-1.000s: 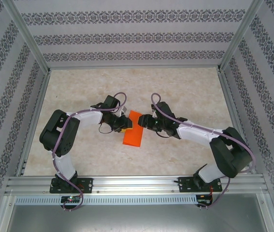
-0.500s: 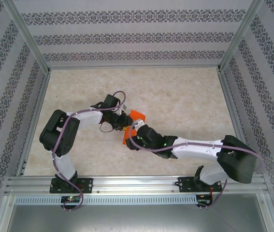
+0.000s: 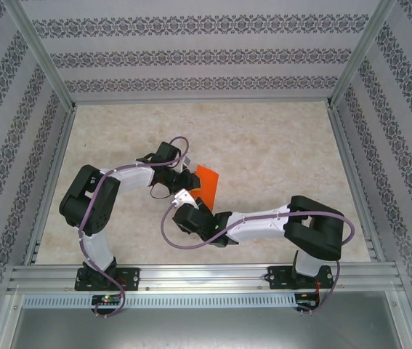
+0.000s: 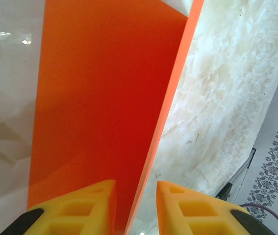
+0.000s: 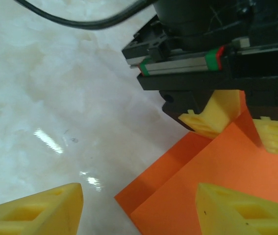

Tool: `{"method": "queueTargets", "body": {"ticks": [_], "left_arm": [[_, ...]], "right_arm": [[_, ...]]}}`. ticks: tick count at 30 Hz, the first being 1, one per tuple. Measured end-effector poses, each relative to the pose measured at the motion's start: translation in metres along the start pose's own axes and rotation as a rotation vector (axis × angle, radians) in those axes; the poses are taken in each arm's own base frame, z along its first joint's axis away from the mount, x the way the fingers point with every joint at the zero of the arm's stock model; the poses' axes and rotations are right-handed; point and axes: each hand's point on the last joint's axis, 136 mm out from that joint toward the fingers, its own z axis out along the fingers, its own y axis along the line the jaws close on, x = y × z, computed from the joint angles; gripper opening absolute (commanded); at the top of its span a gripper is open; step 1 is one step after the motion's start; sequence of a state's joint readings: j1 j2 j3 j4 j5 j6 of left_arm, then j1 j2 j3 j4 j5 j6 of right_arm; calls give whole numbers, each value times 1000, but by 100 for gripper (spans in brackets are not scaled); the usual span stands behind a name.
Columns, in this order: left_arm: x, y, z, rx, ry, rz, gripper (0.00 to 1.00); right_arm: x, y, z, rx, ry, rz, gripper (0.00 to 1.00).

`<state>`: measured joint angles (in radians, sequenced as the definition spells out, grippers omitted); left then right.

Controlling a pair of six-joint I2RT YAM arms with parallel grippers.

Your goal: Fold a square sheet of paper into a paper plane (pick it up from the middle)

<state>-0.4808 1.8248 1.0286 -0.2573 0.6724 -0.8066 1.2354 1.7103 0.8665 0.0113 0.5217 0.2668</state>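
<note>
- Top external view: the folded orange paper (image 3: 207,179) is near the middle of the table (image 3: 278,145).
- The left gripper (image 4: 135,188) has one yellow finger on each side of the paper's edge. I cannot tell if it squeezes.
- The right gripper (image 5: 139,205) has its fingers wide apart. It holds nothing and is just beside the paper's corner.

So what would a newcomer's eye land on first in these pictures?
The bright orange paper, partly folded, stands out on the pale marbled table near its middle. The left tool sits astride the paper's raised flap, with yellow fingers on either side. The right arm reaches across in front of it, and the right tool is open at the paper's corner.
</note>
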Motion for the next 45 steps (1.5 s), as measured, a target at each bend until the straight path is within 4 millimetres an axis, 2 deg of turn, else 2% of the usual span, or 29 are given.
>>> {"method": "queueTargets", "body": {"ticks": [4, 9, 18, 24, 26, 31, 35, 39, 45], "left_arm": [[0, 0, 0, 0, 0, -4, 29], [0, 0, 0, 1, -2, -6, 29], [-2, 0, -1, -4, -11, -9, 30], [-5, -2, -5, -12, -37, -1, 34], [-7, -3, -6, -17, -49, 1, 36], [-13, -10, -20, -29, -111, 20, 48], [-18, -19, -37, -43, -182, 37, 50], [-20, -20, -48, -59, -234, 42, 46], [-9, 1, -49, -109, -236, 8, 32]], "right_arm": [[8, -4, 5, 36, 26, -21, 56], [15, -5, 6, 48, 49, -35, 41], [7, -14, 2, 65, 36, 24, 12], [-4, -24, -3, 47, 18, 100, 0], [-4, -26, -3, 37, 21, 114, 0], [-1, -33, -3, -3, 32, 182, 0], [5, -39, -1, -58, 40, 268, 0], [14, -46, 7, -119, 60, 372, 0], [22, -55, 14, -220, 84, 545, 0]]}}
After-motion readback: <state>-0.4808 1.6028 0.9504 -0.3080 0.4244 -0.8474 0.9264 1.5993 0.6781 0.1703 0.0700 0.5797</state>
